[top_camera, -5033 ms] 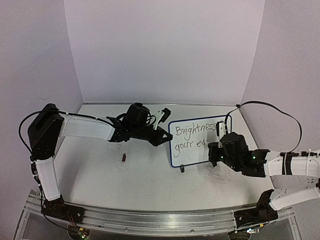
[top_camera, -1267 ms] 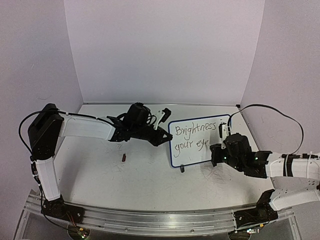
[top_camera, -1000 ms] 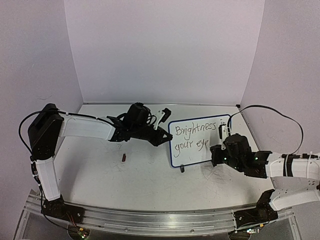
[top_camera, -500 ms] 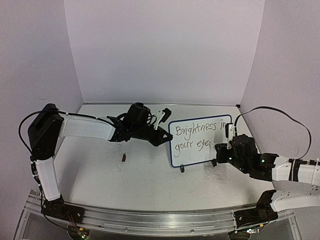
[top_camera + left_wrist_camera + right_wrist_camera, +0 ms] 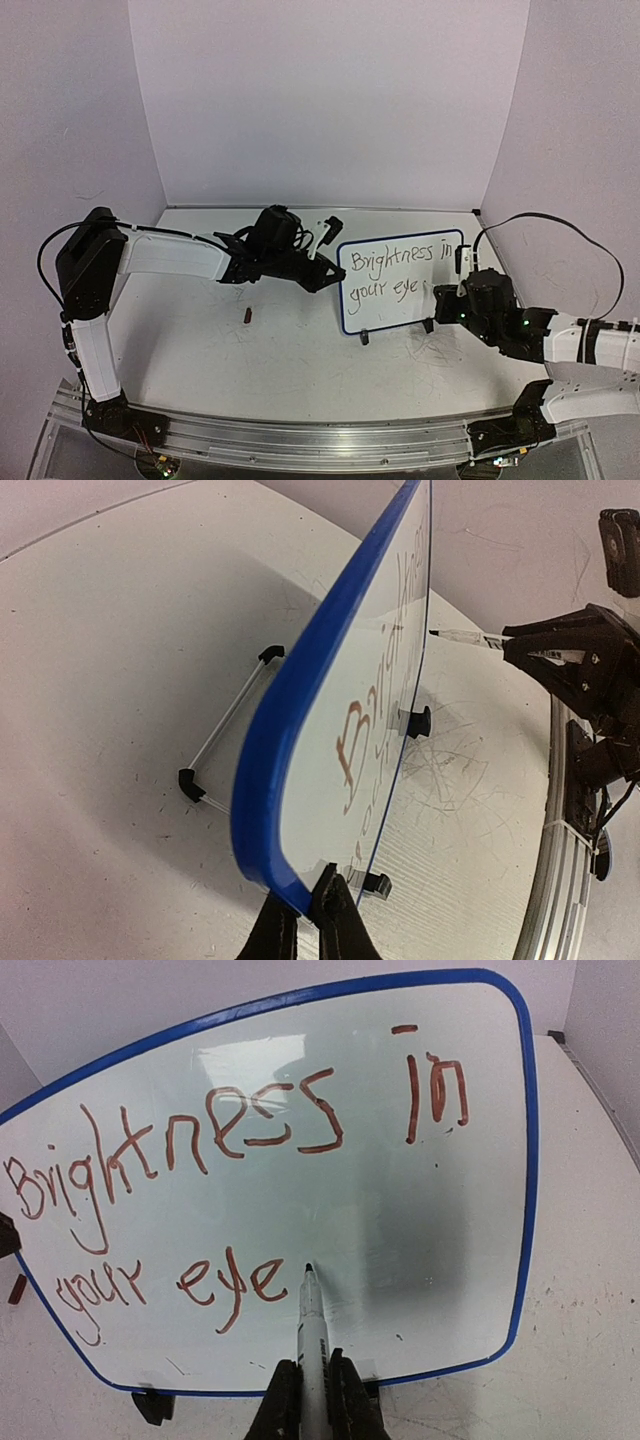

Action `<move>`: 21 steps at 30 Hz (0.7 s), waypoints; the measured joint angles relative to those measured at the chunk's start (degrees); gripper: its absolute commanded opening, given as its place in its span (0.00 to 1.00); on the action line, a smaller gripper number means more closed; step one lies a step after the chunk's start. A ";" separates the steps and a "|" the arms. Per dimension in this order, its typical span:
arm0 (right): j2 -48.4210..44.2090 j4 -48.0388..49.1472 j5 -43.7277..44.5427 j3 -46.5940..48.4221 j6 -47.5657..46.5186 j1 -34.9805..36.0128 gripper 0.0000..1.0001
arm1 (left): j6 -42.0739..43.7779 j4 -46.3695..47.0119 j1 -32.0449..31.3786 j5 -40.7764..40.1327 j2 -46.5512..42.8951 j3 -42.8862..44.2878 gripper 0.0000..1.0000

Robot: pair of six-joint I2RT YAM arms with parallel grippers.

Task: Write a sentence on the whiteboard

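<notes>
Since five seconds ago the sentence point(image 5: 262, 1141) has gained a finished "eye"; the right gripper point(image 5: 311, 1388), clamped on a marker point(image 5: 310, 1315), has drawn back rightward. The whiteboard point(image 5: 398, 283) stands on the table point(image 5: 300, 370), its left edge pinched by the left gripper point(image 5: 306, 918); a small dark piece point(image 5: 247, 316) lies well apart.

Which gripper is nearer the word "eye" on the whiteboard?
Right. The right gripper holds a marker whose tip sits just right of "eye". The left gripper clamps the whiteboard at its left edge, farther from the word.
</notes>
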 measured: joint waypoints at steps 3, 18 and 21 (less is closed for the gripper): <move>0.20 0.04 0.51 0.01 -0.13 -0.16 0.00 | 0.02 0.02 -0.07 0.00 0.00 0.00 0.00; 2.44 1.59 1.56 0.34 -0.81 -0.97 0.00 | 0.43 0.02 -0.17 -0.02 0.00 0.04 0.00; 2.79 2.18 1.53 0.69 -1.20 -0.97 0.00 | 0.45 0.02 -0.19 -0.02 0.00 0.06 0.00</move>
